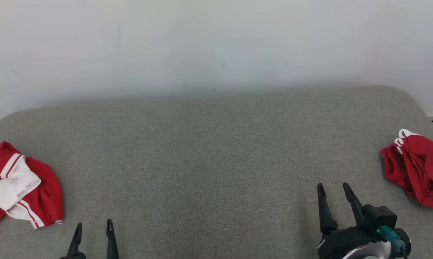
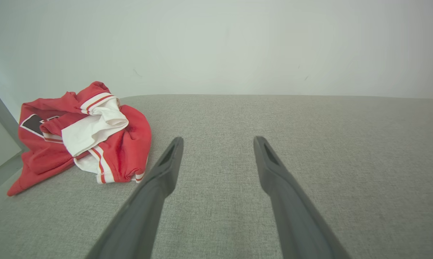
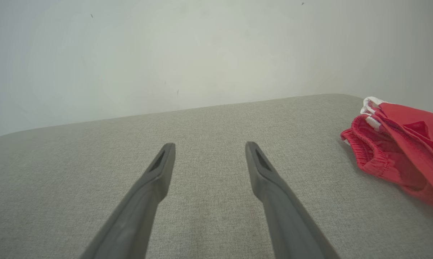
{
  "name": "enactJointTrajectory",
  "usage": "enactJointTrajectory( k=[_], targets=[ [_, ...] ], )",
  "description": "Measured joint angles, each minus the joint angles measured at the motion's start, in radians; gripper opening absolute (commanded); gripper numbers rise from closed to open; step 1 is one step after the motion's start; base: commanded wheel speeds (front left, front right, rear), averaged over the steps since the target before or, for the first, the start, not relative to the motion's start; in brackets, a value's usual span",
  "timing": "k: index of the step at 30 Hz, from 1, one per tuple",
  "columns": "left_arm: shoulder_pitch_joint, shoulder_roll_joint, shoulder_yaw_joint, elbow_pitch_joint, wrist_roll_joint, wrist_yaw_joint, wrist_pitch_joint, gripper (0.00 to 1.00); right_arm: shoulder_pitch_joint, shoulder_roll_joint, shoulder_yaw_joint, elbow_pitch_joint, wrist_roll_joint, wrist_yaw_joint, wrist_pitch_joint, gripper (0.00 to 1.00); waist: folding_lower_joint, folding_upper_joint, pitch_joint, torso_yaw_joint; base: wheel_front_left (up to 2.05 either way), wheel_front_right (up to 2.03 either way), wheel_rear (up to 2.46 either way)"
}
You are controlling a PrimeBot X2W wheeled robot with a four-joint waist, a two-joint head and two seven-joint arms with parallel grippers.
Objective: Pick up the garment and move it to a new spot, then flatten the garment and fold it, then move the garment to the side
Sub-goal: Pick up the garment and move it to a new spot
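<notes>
At the far left edge of the gray cloth-covered counter [image 1: 216, 151], a red and white garment [image 1: 22, 190]. Lies in a messy heap, all bunched up. White part on top, with thin red stripes along its edge. In the left wrist view, a dark patch with a white border on the far side of the heap, maybe a badge, too small to tell.

Just to the right of the heap and closer to the robot, the left end effector [image 1: 94, 223]. Two long dark fingers spread apart, with nothing between them. Points out over the gray cloth toward the wall. Not touching the garment.

Way over at the far right edge of the counter, a red garment [image 1: 418, 172]. Lies in a flatter pile than the other one. White trim at its back corner, and a crinkly, stretchy-looking band along one side in the right wrist view.

A little to the left of that pile and closer to the robot, the right end effector [image 1: 333, 185]. Fingers spread apart here too, holding nothing, not touching the red cloth.

Between the two piles, a wide stretch of gray counter with round corners. Behind it all, a plain pale wall [image 1: 216, 43] with a few tiny dark marks.
</notes>
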Motion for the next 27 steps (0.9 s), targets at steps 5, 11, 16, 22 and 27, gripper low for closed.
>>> enactJointTrajectory(
  k=[5, 11, 16, 22, 27],
  targets=[
    [0.000, 0.000, -0.006, -0.002, -0.006, 0.003, 0.000, 1.00, 0.000, 0.000, 0.001, 0.000, -0.001, 0.000, 0.000, 1.00, 0.0001, 0.0000, 0.001, 0.003, 0.00, 0.00, 0.00],
    [0.000, 0.000, -0.009, -0.002, -0.009, 0.003, 0.000, 1.00, 0.003, 0.000, 0.004, -0.002, -0.001, 0.000, 0.000, 1.00, 0.0001, 0.0000, 0.002, 0.027, 0.00, 0.00, 0.00],
    [0.000, -0.001, -0.007, -0.001, -0.009, 0.004, 0.000, 1.00, 0.004, 0.000, 0.013, -0.005, 0.002, 0.000, 0.000, 1.00, 0.0001, 0.0000, 0.006, 0.065, 0.00, 0.00, 0.00],
    [0.002, 0.000, 0.002, 0.002, -0.006, -0.001, 0.000, 1.00, 0.007, 0.000, 0.032, -0.005, 0.007, 0.000, 0.000, 1.00, 0.0001, 0.0000, 0.008, 0.118, 0.00, 0.00, 0.00],
    [0.013, -0.001, 0.013, 0.005, -0.002, 0.000, 0.000, 1.00, 0.011, 0.000, 0.060, -0.006, 0.018, 0.000, 0.000, 1.00, 0.0001, 0.0000, 0.010, 0.184, 0.00, 0.00, 0.00]
  ],
)
